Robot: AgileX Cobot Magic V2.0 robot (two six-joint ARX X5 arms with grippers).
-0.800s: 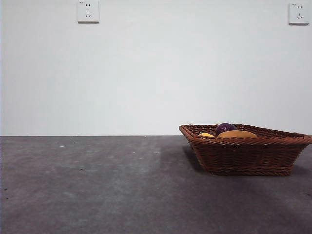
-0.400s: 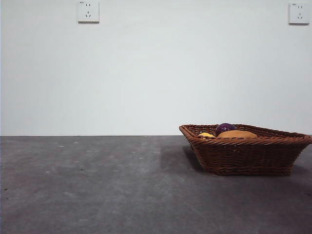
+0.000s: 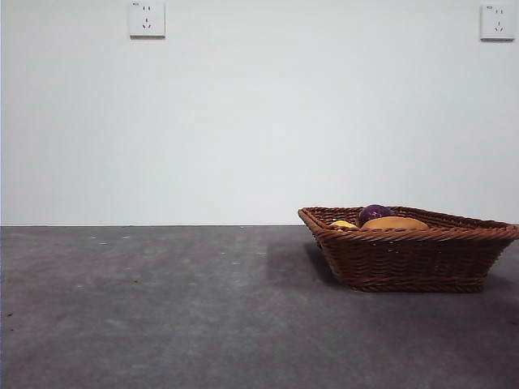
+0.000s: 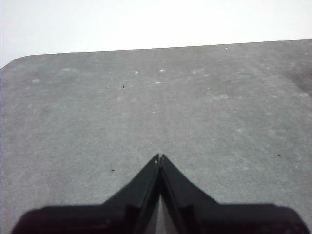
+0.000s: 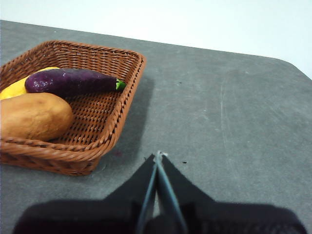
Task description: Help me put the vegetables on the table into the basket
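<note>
The brown wicker basket (image 3: pixel 409 259) stands on the dark grey table (image 3: pixel 162 308) at the right. All three vegetables lie inside it: a tan potato (image 5: pixel 31 116), a long dark purple eggplant (image 5: pixel 70 81) and a yellow piece (image 5: pixel 14 88) behind them. In the front view only their tops show over the rim: potato (image 3: pixel 395 223), purple one (image 3: pixel 375 213), yellow piece (image 3: pixel 343 224). My right gripper (image 5: pixel 158 157) is shut and empty over bare table beside the basket (image 5: pixel 131 92). My left gripper (image 4: pixel 159 158) is shut and empty over bare table (image 4: pixel 156 97). Neither arm shows in the front view.
A white wall rises behind the table's far edge, with two sockets (image 3: pixel 147 19) high up. The table's rounded corners (image 4: pixel 14 61) show in both wrist views.
</note>
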